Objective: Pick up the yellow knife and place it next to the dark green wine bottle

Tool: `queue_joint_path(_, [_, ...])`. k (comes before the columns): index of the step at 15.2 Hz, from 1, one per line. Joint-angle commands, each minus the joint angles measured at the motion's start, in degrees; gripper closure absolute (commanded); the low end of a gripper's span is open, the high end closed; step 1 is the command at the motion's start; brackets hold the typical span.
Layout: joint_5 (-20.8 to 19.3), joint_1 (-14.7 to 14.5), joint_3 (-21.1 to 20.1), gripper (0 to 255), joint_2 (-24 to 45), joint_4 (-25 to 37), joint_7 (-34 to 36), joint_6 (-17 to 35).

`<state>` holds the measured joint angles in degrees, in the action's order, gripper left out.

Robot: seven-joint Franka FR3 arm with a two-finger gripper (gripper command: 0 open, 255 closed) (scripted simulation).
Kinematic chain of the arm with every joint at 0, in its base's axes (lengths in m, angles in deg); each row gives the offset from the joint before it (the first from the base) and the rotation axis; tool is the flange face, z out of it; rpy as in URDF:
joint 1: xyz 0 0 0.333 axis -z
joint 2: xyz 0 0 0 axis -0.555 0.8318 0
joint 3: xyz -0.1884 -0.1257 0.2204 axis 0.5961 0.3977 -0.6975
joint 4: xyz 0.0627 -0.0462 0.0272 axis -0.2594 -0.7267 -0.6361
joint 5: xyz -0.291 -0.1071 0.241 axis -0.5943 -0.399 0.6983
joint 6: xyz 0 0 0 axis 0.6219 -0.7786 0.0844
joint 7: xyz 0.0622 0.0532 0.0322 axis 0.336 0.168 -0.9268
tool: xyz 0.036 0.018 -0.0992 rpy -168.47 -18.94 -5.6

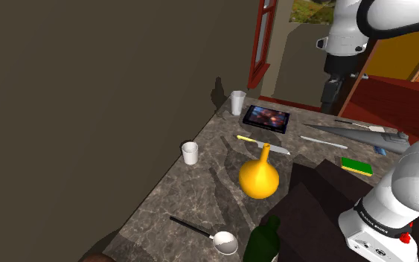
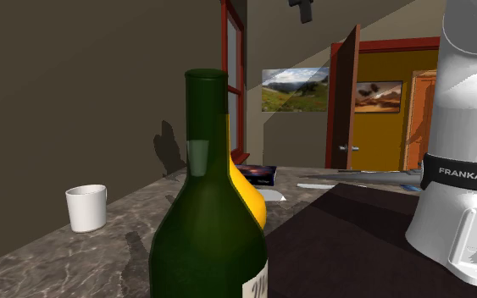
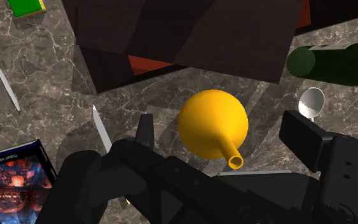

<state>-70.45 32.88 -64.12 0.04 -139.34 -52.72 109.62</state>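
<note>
**Approach step: knife not yet gripped**

Near edge of the counter: dark green wine bottle upright. A ladle lies just beside it, toward the wall-side edge.

Mid-counter: yellow long-necked vase.

Just beyond the vase and apart from it: yellow knife, flat on the stone. Its yellow handle points toward the wall-side edge, its pale blade toward the stand side. A white cup sits near the wall-side edge, about level with the knife.

Further: a book with a dark printed cover. A grey knife and a green sponge lie toward the stand-side edge. A second white cup stands at the far corner.

Gripper hangs high over the far part of the counter, fingers spread apart and touching nothing. The wrist view looks down on the vase, with the knife's blade beside one finger.

Judgement: reach phase, with the pick itself ahead. The next move calls for:
- shifting across over the knife's handle
- turning the fingers to straddle its narrow width
- descending straight, clear of the vase's neck, then closing

After that comes a carry past the vase to the near edge, and a set-down beside the bottle
</note>
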Motion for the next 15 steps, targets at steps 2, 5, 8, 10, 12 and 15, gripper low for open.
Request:
queue_joint_path(2, [-0.4,0.1,0.7,0,0.7,-1.1,-0.9,2.0])
queue_joint_path(5, [-1.6,0.6,2.8,0,3.5,-4.1,-3.6,8.3])
queue_joint_path(8, [-2.7,1.0,4.9,0,7.3,-6.3,-6.2,14.7])
queue_joint_path(10, [-3.3,1.2,6.3,0,10.3,-7.3,-7.9,19.0])
queue_joint_path(12, [-3.7,1.4,7.7,0,13.7,-7.9,-9.7,23.3])
queue_joint_path(15, [-3.9,1.6,9.7,0,19.4,-8.2,-12.5,29.7])
